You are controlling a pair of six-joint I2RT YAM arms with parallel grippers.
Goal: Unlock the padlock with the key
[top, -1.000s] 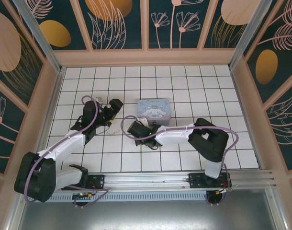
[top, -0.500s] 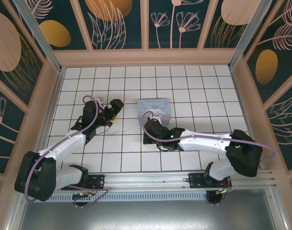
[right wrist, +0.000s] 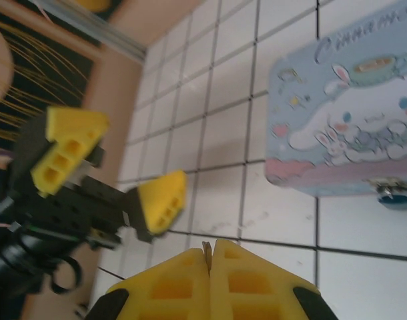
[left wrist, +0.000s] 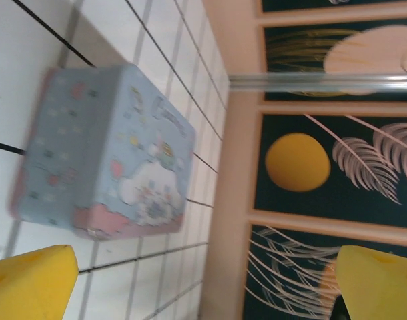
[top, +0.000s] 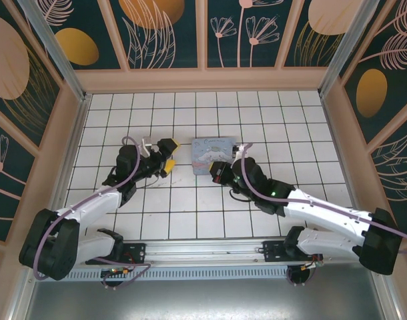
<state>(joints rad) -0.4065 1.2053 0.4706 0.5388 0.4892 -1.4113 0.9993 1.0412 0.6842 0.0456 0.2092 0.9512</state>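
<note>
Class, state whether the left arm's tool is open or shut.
Open: the left tool has its yellow pads wide apart, holding nothing.

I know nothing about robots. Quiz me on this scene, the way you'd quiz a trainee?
1. True or false: the left gripper is open.
2. Where is the padlock? A) against the side of the tin box; B) in the left gripper; C) on the wall.
3. Fill in: the right gripper is shut on ____.
Answers: 1 true; 2 A; 3 the key, a thin sliver poking out between the shut fingers.
</note>
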